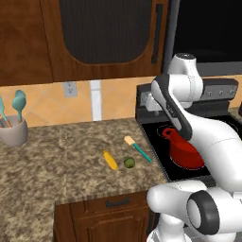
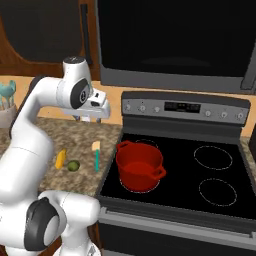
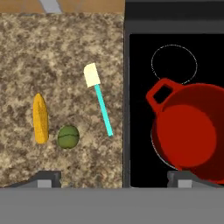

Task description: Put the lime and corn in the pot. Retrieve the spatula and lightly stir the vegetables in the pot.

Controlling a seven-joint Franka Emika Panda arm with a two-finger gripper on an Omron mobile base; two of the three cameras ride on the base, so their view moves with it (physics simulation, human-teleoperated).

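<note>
On counter: corn (image 3: pixel 40 118), lime (image 3: pixel 68 137), spatula (image 3: pixel 99 96); pot (image 3: pixel 190 131) on stove. Fingers (image 3: pixel 113 178) wide apart, seemingly empty.

Pot (image 1: pixel 186 152) partly hidden behind arm in left base view; right rim cut off in hand view.

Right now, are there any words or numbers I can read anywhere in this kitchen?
None can be read.
The stove's control panel has a dark display with marks too small and blurred to read.
The pot, spatula, corn and lime carry no writing.
</note>
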